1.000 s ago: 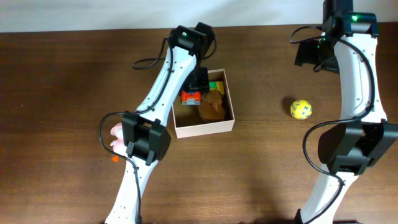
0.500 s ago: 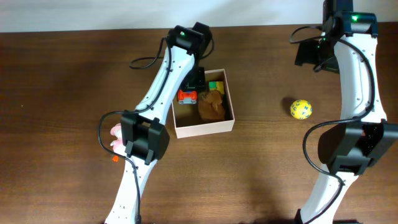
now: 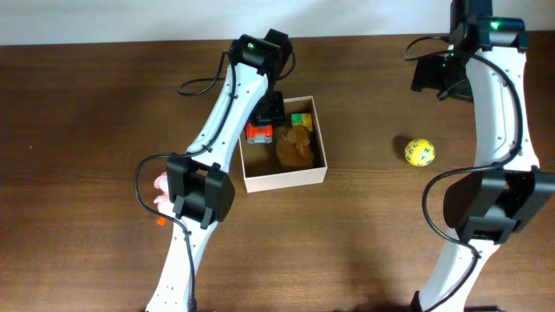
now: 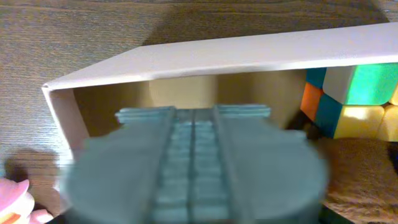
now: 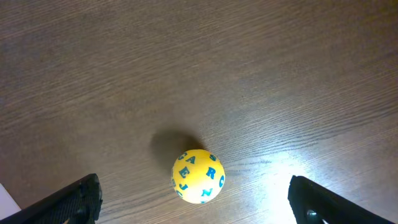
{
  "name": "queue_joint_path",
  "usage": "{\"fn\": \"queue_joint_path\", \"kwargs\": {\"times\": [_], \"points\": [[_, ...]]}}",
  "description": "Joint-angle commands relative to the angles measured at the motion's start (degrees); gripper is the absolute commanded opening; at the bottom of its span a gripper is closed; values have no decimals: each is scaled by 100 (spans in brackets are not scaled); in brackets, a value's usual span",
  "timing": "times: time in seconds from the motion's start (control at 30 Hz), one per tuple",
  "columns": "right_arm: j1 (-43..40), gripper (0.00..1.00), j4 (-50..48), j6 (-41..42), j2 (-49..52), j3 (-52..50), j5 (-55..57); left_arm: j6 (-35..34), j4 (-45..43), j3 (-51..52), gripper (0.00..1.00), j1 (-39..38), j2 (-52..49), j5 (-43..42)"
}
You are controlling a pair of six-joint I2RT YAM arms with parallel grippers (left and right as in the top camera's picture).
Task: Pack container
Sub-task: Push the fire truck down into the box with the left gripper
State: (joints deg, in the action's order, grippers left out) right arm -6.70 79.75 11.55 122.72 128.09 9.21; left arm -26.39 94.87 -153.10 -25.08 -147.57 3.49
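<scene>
The cream-walled container (image 3: 286, 179) sits left of centre on the wooden table (image 3: 87, 130), holding a brown plush toy (image 3: 297, 147), a red-and-orange toy (image 3: 259, 133) and a coloured cube (image 3: 301, 120). Over its far-left corner, the left gripper (image 4: 194, 168) is partly open and empty. At far right, the right gripper (image 3: 430, 76) is spread wide near a yellow lettered ball (image 5: 198, 176).

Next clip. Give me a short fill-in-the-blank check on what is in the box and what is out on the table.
1. The yellow ball lies to the robot's ___ of the container.
2. The letters printed on the ball are ___.
3. The brown plush toy lies ___ the container.
4. The multicoloured cube sits in a ___ of the container.
Missing words: right; blue; inside; corner.
</scene>
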Motion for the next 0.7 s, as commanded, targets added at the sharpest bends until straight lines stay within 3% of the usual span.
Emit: {"fn": "queue_joint_path", "kwargs": {"times": [0.0,0.27,0.67], "points": [[28,99,0,-17,-74,72,90,13,-11,28,73,39,-96,87],[28,99,0,-17,-74,72,92,15,-55,28,76,39,-98,105],[28,99,0,-17,-74,72,92,37,87,-400,70,24,-70,151]]}}
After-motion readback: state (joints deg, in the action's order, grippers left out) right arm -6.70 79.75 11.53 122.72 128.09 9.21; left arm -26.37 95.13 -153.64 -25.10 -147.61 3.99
